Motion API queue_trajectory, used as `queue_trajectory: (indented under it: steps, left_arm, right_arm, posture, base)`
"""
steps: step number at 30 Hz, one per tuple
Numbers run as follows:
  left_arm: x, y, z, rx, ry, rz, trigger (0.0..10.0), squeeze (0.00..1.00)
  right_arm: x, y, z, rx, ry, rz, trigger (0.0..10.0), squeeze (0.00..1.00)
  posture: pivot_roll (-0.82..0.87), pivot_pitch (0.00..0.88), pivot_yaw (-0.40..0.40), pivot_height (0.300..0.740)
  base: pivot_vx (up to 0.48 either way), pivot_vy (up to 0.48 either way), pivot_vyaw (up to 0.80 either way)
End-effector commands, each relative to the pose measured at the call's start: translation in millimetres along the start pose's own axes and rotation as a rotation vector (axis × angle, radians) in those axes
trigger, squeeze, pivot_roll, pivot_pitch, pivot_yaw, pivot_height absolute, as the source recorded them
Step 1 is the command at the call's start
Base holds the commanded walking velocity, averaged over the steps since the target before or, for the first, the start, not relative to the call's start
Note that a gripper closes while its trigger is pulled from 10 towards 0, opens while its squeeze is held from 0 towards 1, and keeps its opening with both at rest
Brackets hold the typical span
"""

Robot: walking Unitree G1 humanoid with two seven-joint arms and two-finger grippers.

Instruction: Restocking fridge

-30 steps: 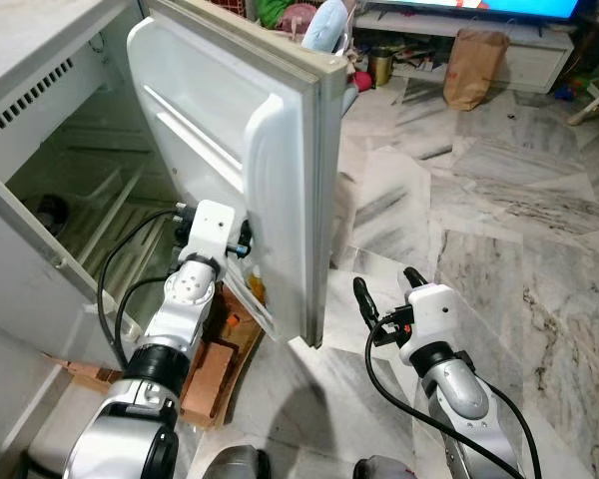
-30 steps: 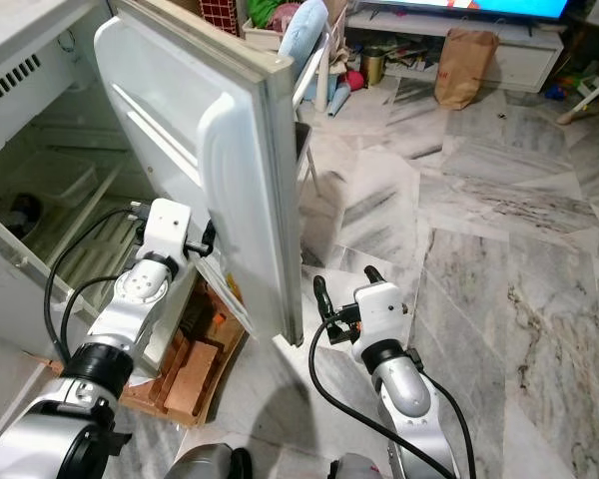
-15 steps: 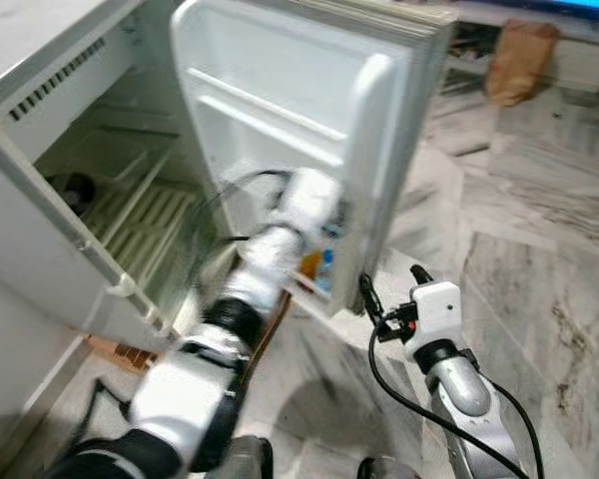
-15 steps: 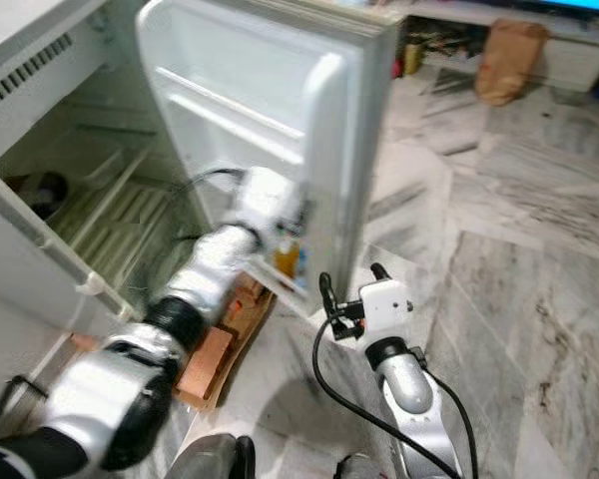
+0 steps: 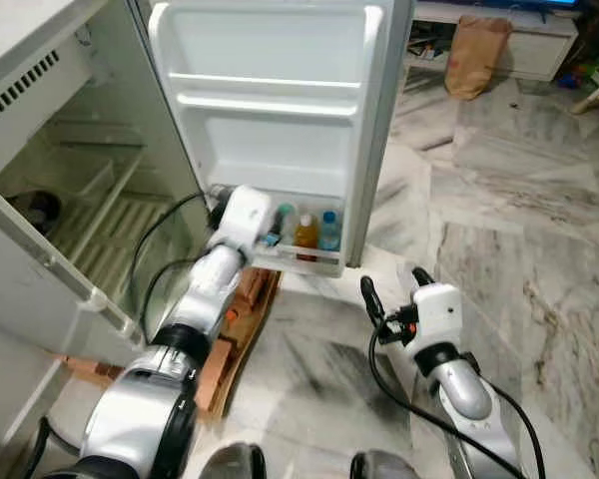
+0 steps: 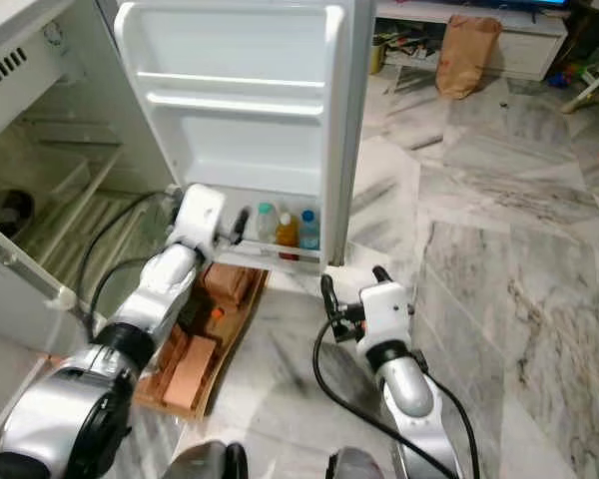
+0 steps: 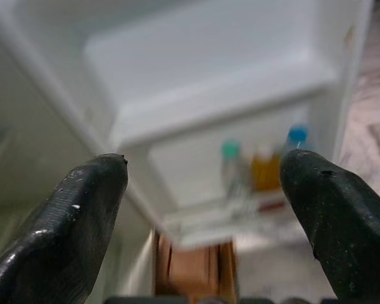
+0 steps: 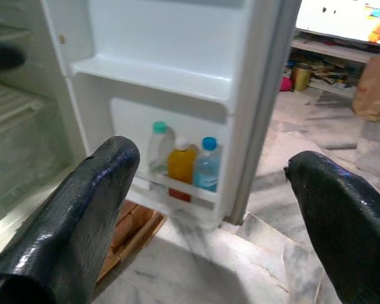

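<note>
Open fridge [image 5: 40, 190] with wire shelves on the left, its white door [image 5: 270, 110] swung wide and facing the camera, marble floor [image 5: 519, 230] spreading to the right toward a brown paper bag [image 5: 476, 42]. Three bottles upright side by side in the door's lowest bin: green-capped clear bottle [image 8: 157, 147], orange juice bottle [image 8: 180, 163], blue-capped water bottle [image 8: 206, 166]. Left gripper [image 6: 242, 224] raised just beside that bin, fingers [image 7: 76, 209] spread wide and holding nothing; right gripper [image 5: 391, 291] raised well above the floor before the door, fingers [image 8: 95, 190] likewise wide apart and empty.
</note>
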State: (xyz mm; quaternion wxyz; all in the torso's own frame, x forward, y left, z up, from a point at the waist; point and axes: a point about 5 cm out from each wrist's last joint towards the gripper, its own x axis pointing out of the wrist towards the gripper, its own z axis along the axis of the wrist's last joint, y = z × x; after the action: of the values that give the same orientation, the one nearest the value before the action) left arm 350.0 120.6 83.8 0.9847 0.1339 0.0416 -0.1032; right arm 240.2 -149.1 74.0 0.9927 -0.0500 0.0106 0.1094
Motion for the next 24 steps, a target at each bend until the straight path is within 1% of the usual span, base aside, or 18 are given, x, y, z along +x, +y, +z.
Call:
queue_trajectory:
  steps: [1,2,4,5,8,10,12,16,19,21,22,24]
  left_arm:
    - [0.6,1.3,10,0.000,-0.055,0.013,10.0,0.00]
    - [-9.1,3.8,0,-0.019,-0.051,0.031,10.0,0.00]
    - [-19.0,5.5,-9,-0.044,-0.043,0.054,10.0,0.00]
    - [-29.4,5.0,-16,-0.071,-0.035,0.072,10.0,0.00]
    - [-40.7,4.1,-25,-0.096,-0.009,0.094,10.0,0.00]
    - [-47.5,0.3,-29,-0.117,0.007,0.088,10.0,0.00]
    - [-56.6,-5.7,-31,-0.111,0.013,0.067,10.0,0.00]
    - [-61.6,-6.9,-33,-0.111,0.031,0.069,10.0,0.00]
    - [-63.3,-2.8,-31,-0.104,0.033,0.093,10.0,0.00]
    - [-63.5,2.8,-28,-0.107,0.029,0.123,10.0,0.00]
    - [-64.6,9.7,-26,-0.110,0.030,0.156,10.0,0.00]
    - [-65.7,13.2,-24,-0.107,0.033,0.169,10.0,0.00]
  right_arm:
    - [0.7,2.0,-1,0.006,0.010,0.007,10.0,0.00]
    - [0.1,1.3,-1,0.006,0.003,0.000,10.0,0.00]
    - [-0.4,-0.6,1,0.020,-0.008,-0.023,10.0,0.00]
    - [-0.9,-2.7,1,0.022,-0.014,-0.044,10.0,0.00]
    - [-1.0,-5.6,-1,0.018,0.006,-0.077,10.0,0.00]
    - [-0.9,-7.0,-2,0.036,0.016,-0.091,10.0,0.00]
    - [-0.4,-8.6,-2,0.031,0.006,-0.101,10.0,0.00]
    - [0.9,-10.8,-2,0.030,0.003,-0.123,10.0,0.00]
    - [2.9,-13.0,0,0.030,-0.016,-0.149,10.0,0.00]
    - [4.5,-13.7,3,0.041,-0.028,-0.152,10.0,0.00]
    - [7.0,-14.9,6,0.041,-0.038,-0.153,10.0,0.00]
    - [9.0,-15.7,10,0.028,-0.052,-0.146,10.0,0.00]
  posture:
    - [0.00,0.110,0.036,0.740]
    - [0.00,0.112,0.038,0.740]
    - [0.00,0.113,0.040,0.740]
    - [0.00,0.110,0.045,0.740]
    - [-0.01,0.108,0.048,0.740]
    - [-0.01,0.104,0.052,0.740]
    - [-0.01,0.102,0.055,0.740]
    - [0.00,0.094,0.052,0.740]
    - [0.01,0.091,0.049,0.740]
    - [0.01,0.088,0.048,0.740]
    - [0.02,0.092,0.050,0.740]
    - [0.01,0.097,0.052,0.740]
  base:
    - [0.000,0.000,0.00]
    - [0.000,0.000,0.00]
    - [0.000,0.000,0.00]
    - [0.000,-0.270,0.00]
    - [0.000,-0.412,0.00]
    - [0.000,-0.472,-0.80]
    - [0.000,-0.472,-0.80]
    - [0.000,-0.472,-0.80]
    - [0.000,-0.471,-0.80]
    - [0.000,-0.465,-0.80]
    - [0.000,-0.461,-0.80]
    - [0.000,-0.458,-0.80]
